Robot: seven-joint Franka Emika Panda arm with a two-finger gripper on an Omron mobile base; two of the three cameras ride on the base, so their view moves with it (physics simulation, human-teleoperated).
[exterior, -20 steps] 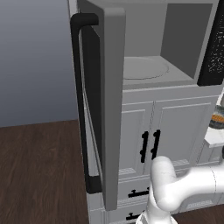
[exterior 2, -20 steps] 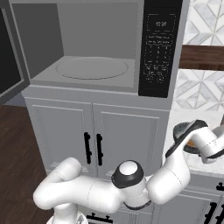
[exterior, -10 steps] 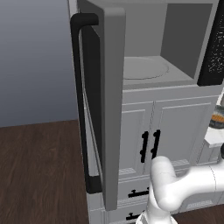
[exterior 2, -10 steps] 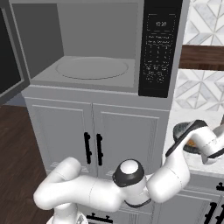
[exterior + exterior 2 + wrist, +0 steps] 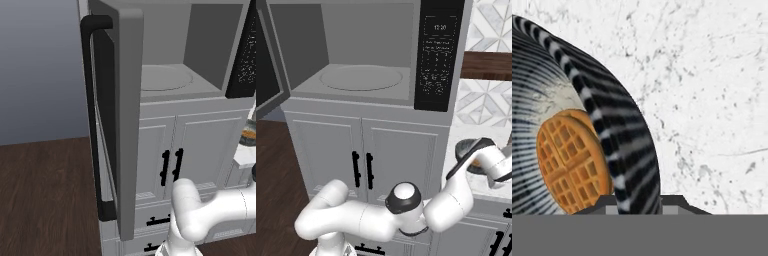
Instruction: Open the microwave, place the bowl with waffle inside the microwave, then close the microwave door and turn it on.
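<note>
The microwave (image 5: 438, 55) stands open, showing its grey cavity and round turntable (image 5: 361, 77). The microwave door (image 5: 125, 115) is swung wide to the left, with its black bar handle (image 5: 92, 115) on the outer side. The bowl (image 5: 607, 105), dark with fine stripes, holds a golden waffle (image 5: 572, 160) and rests on the white marble counter (image 5: 712, 90). My gripper (image 5: 637, 205) straddles the bowl's rim, one fingertip inside and one outside, both pressing against it. In the right base view the gripper (image 5: 476, 159) reaches the bowl (image 5: 468, 149) at the far right.
Grey cabinet doors with short black handles (image 5: 362, 170) sit under the microwave. A drawer front (image 5: 150, 220) is below them. Dark wood floor (image 5: 45, 200) lies to the left. The open door juts out into the room beside the arm.
</note>
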